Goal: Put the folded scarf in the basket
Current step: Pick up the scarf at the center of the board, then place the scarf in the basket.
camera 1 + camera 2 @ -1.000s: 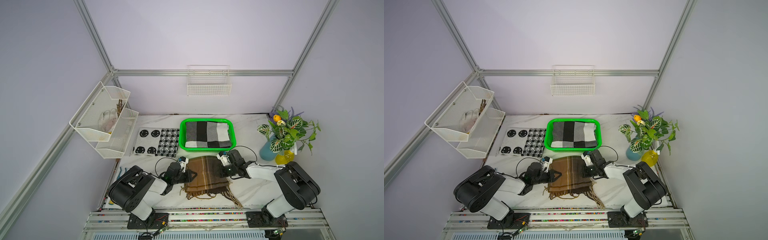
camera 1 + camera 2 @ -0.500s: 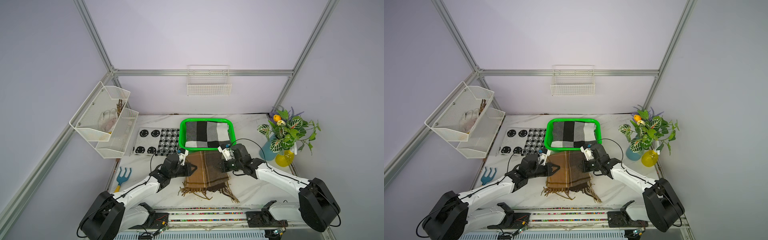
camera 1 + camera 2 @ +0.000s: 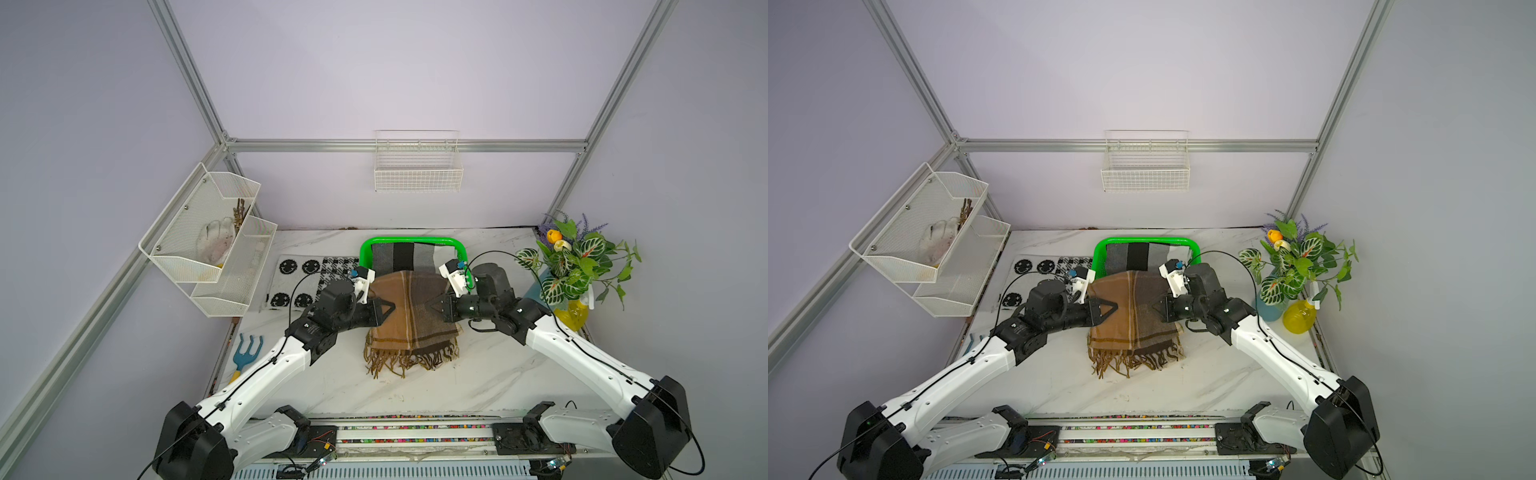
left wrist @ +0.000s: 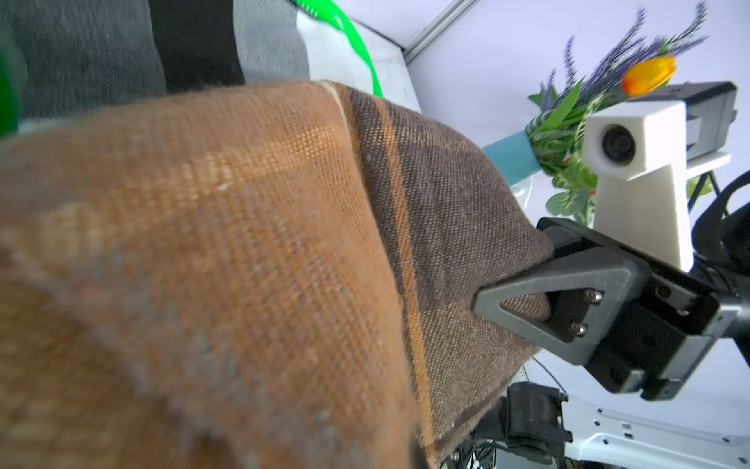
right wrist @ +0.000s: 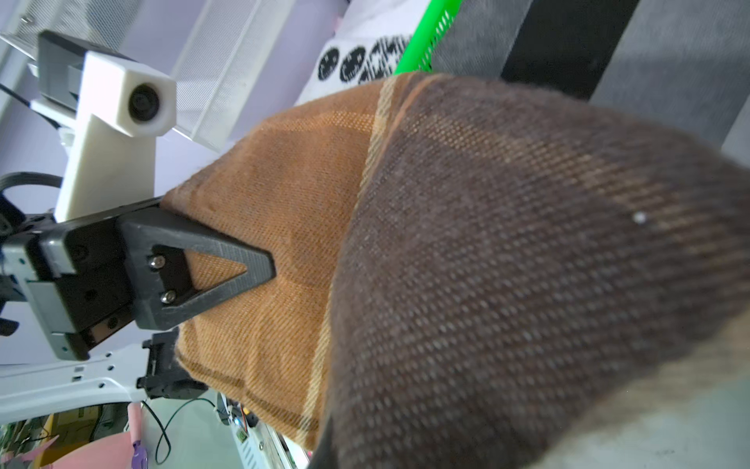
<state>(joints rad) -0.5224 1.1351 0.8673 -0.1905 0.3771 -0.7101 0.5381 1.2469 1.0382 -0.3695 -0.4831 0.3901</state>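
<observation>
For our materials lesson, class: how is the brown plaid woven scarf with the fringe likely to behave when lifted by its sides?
Probably floppy: the brown plaid woven scarf bunches into a hump between the left gripper and right gripper, both shut on its sides, and its fringe droops. Likely grippy, not slippery: the weave looks coarse. Probably light, since two small pinches hold it.
</observation>
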